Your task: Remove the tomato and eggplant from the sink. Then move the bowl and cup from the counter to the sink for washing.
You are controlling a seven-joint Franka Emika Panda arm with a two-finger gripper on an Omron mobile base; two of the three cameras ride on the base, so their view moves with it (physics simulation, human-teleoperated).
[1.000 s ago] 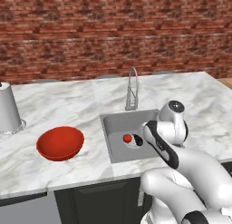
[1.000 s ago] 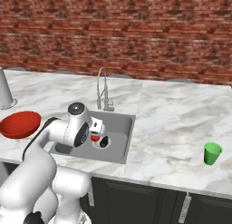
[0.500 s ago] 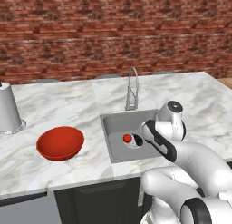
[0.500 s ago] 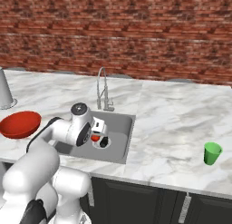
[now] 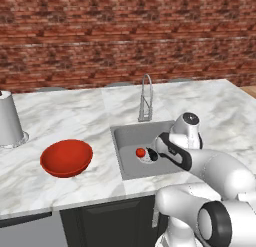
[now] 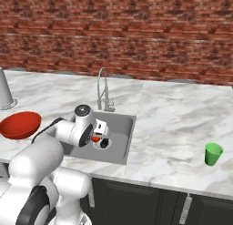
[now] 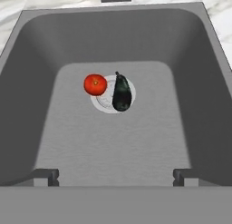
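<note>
While the arm reaches down over the sink (image 5: 127, 141), the claw (image 7: 115, 177) hangs above the basin with its two tips spread wide apart at the bottom corners of the hand view, gripping nothing. On the sink floor, the tomato (image 7: 95, 84) lies upper left of centre in that view, at the edge of the round drain (image 7: 106, 103). The eggplant (image 7: 121, 93) lies just beside it to the right, across the drain; whether the two touch cannot be told. The faucet (image 5: 145, 97) stands at the sink's far rim. In the left base view, the bowl (image 5: 66, 157) sits on the desk (image 5: 60, 116) at lower left, empty, well apart from the sink. A grey cylindrical container (image 5: 9, 119) stands at the left edge. In the right base view, the cup (image 6: 213, 154) stands at lower right on the desk, upright.
</note>
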